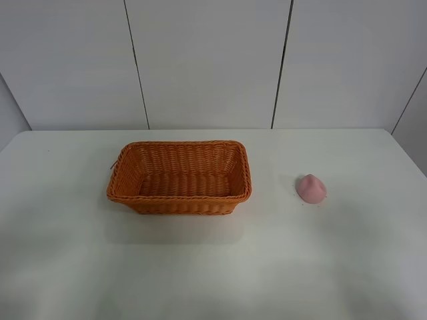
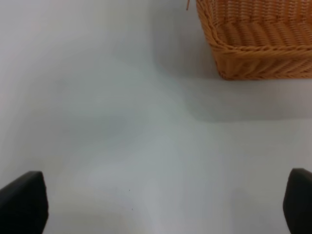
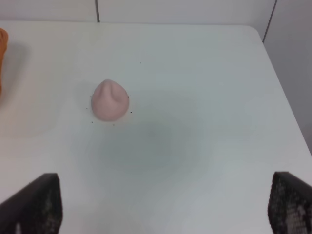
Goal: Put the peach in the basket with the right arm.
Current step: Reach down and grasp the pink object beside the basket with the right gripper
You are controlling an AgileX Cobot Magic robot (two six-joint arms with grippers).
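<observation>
From the high camera, the basket (image 1: 180, 203) stands near the middle of the white tabletop (image 1: 213, 273), long side toward the camera. Its woven floor is bare, so nothing is in it. The peach (image 1: 311, 189) lies on the tabletop at about 3 o'clock from the basket, apart from it with open surface between. Neither arm shows in this view. I judge the task to be at its very start: the reach for the fruit has not begun.

In the left wrist view, the left claw (image 2: 161, 204) hangs over bare tabletop with its two dark fingers (image 2: 22, 202) spread wide and nothing between them. One corner of the basket lies ahead of it. Part of the inside of the basket can be seen from here.

In the right wrist view, the right claw (image 3: 163, 204) is spread wide as well and holds nothing. The peach rests on the tabletop well ahead of it. Taking the claw's heading as 12 o'clock, the fruit is at roughly 11, its pointed tip uppermost. An orange sliver at the frame edge is probably the basket's rim.

The next move calls for the right arm to advance and drop, shifting slightly toward 11 so the fingers straddle the fruit. They should then close gently, since so rounded a shape may roll or squirt out of a skewed grip.
</observation>
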